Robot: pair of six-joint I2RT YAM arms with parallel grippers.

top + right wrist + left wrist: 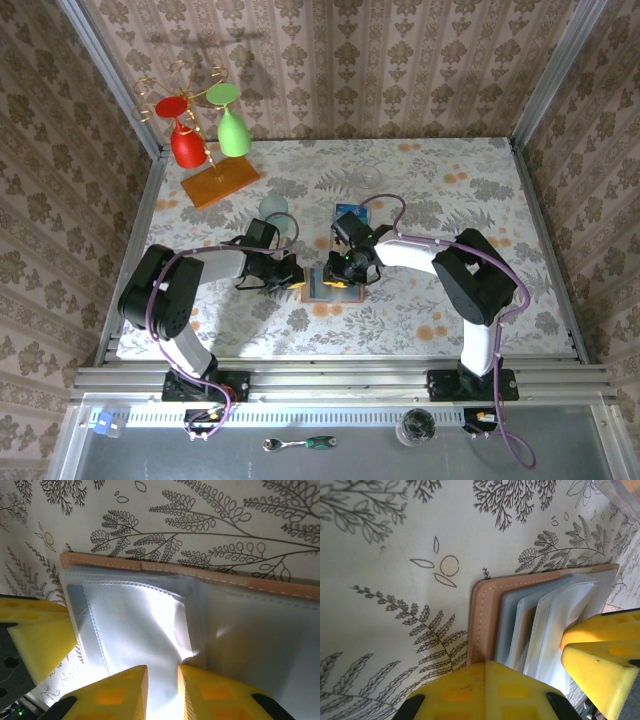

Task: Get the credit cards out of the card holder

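The card holder point(328, 288) lies open on the patterned table, brown border point(482, 620) outward, its clear sleeves point(545, 625) fanned upward. The brown cover shows through one sleeve. A teal-blue card point(352, 213) lies flat on the table just behind the holder. My left gripper point(296, 279) is shut, its tips point(487, 666) pressing down on the holder's brown edge. My right gripper point(346, 268) stands over the holder's middle with its jaws narrowly apart, and a clear sleeve point(150, 630) lies below them point(162, 672).
A wire rack on an orange wooden base point(220, 183) holds a red glass point(187, 143) and a green glass point(232, 130) at the back left. A clear glass point(275, 209) stands just behind my left arm. Wallpapered walls ring the table.
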